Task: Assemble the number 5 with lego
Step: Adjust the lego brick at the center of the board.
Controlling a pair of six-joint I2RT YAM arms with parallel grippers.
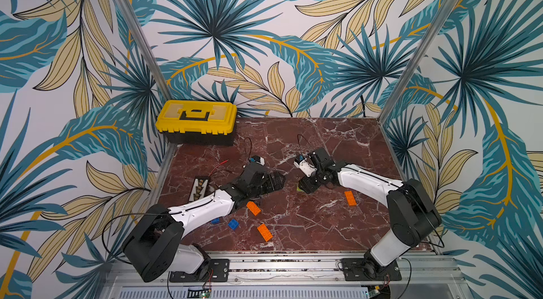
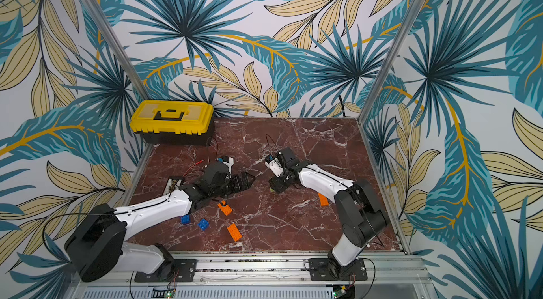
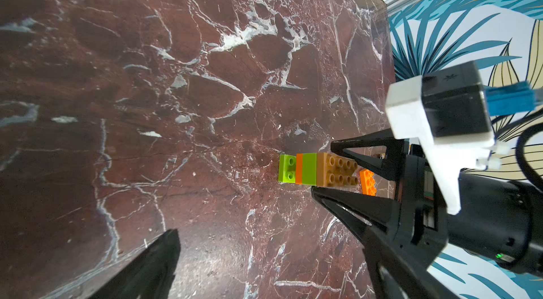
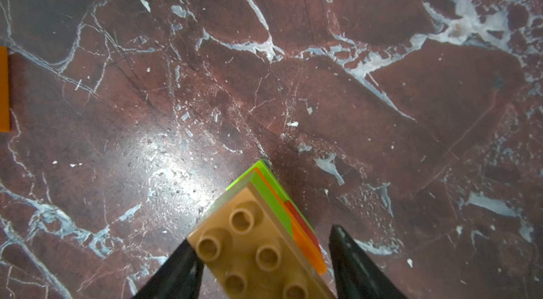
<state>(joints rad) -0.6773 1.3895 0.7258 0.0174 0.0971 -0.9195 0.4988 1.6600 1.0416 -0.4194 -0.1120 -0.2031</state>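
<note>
Grasp step: right jaws half-open astride tan-topped brick cluster (image 4: 249, 256), nothing clamped; left jaws spread wide, empty; square jaws to cluster sides before closing.

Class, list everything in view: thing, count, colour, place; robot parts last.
yellow-lidded plastic toolbox: one, yellow over black, far left corner
black rectangular strip with yellow marks: one, black, beside left arm
orange oblong lego bricks: three, orange, two front, one beside right arm
blue square lego bricks: two, blue, front left
joined brick cluster: one, lime, orange, red, tan, mid-table
marble table: one, red-brown, beneath all
left gripper: one, black, open, empty
right gripper: one, black, astride that cluster
</note>
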